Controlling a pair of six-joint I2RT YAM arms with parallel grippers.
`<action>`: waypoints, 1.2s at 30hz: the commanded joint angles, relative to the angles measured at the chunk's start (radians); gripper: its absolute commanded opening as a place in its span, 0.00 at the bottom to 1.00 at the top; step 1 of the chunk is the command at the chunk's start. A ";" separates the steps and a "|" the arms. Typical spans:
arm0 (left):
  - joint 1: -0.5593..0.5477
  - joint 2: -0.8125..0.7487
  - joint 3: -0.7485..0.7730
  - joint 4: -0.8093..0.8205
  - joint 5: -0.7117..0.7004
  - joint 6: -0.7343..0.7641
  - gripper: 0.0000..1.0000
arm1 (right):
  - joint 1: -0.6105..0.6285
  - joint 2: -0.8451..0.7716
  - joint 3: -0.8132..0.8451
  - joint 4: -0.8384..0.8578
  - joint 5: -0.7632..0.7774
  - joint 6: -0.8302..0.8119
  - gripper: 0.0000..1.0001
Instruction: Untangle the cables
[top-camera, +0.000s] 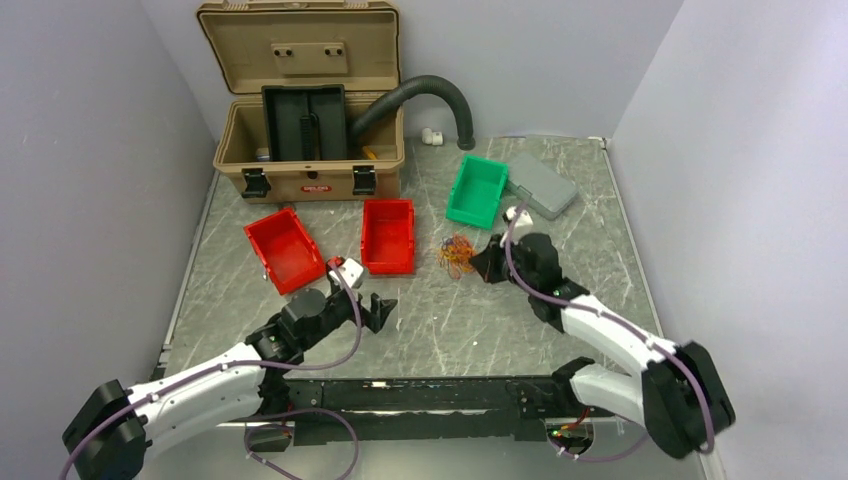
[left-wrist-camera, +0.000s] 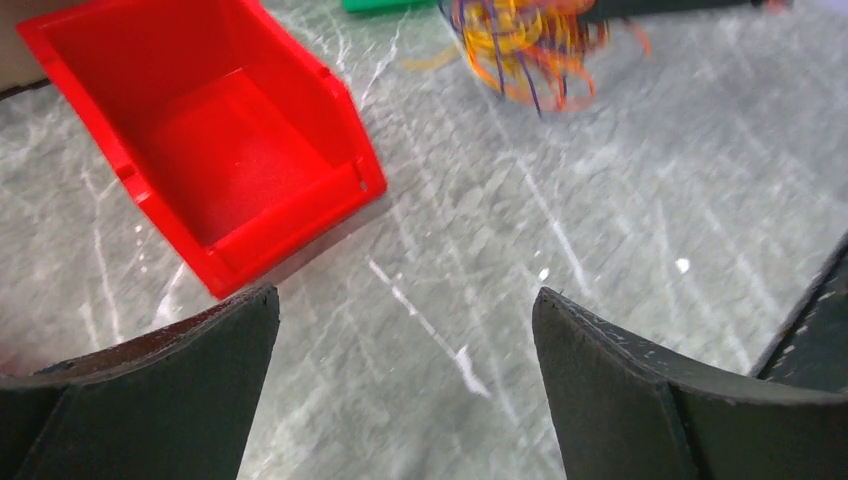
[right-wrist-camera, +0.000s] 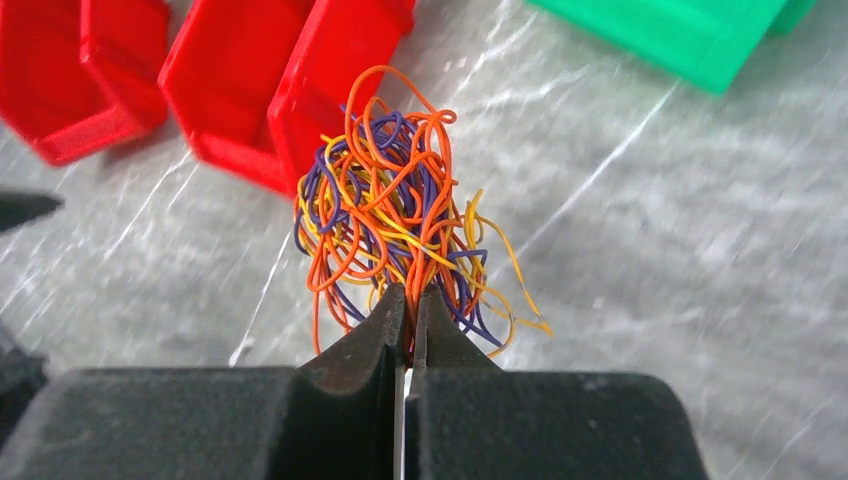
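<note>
The cables are one tangled clump of thin orange, yellow and purple wires held up off the table; they also show in the top view and at the top of the left wrist view. My right gripper is shut on the near edge of the clump, with orange strands pinched between its fingertips; in the top view it sits just right of the clump. My left gripper is open and empty over bare table, near the corner of a red bin; in the top view it is left of the clump.
Two red bins lie left of the clump. A green bin and a grey lid lie behind it. An open tan toolbox with a black ribbed hose stands at the back.
</note>
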 joint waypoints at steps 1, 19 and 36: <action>0.002 0.074 0.133 -0.024 0.033 -0.198 0.99 | 0.007 -0.160 -0.159 0.052 -0.106 0.145 0.00; -0.066 0.611 0.362 0.167 0.271 -0.595 0.83 | 0.011 -0.337 -0.157 -0.243 0.074 0.141 0.62; -0.120 0.914 0.445 0.147 0.174 -0.730 0.65 | 0.012 -0.134 -0.210 -0.050 -0.157 0.188 0.38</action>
